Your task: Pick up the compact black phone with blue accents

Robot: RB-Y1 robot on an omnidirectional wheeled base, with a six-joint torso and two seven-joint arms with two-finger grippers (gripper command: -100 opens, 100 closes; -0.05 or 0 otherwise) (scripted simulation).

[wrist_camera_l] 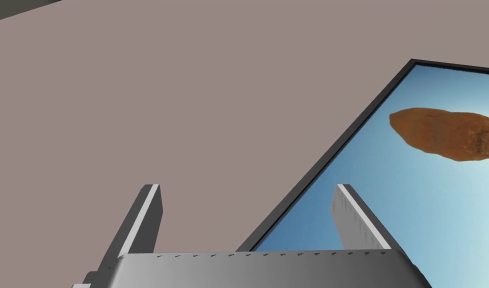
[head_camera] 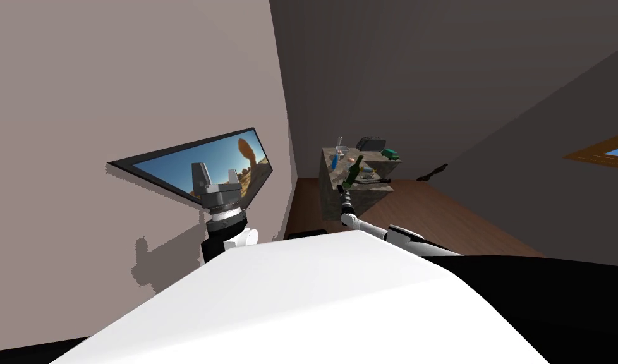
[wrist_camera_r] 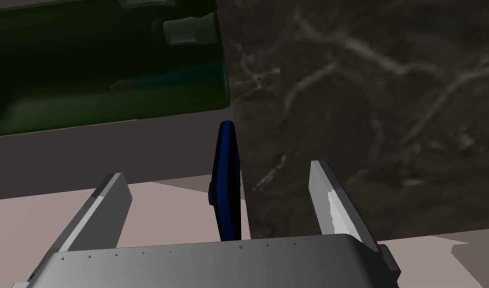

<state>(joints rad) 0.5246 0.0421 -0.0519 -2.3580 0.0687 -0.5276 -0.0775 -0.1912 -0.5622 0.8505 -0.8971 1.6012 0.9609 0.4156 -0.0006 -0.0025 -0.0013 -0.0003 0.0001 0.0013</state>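
Opened wide, the right hand (wrist_camera_r: 214,172) is seen with nothing gripped: the phone (wrist_camera_r: 227,185) stands between its two fingers, close to the middle of the gap, and is touched by neither. The phone is met edge-on, dark with a blue sheen, so its broad faces are turned towards the fingers. Its long axis runs straight out from the hand's body, along the fingers. Its far end is pointed towards the green bottle (wrist_camera_r: 103,65) beyond, at the border of the marbled table (wrist_camera_r: 363,100) (whether it leans on that stone cannot be told). A plain closing is judged to be all the coming move needs. The left hand (head_camera: 217,170), likewise open and empty, is raised well apart from the table, so the right arm is plainly the nearer.
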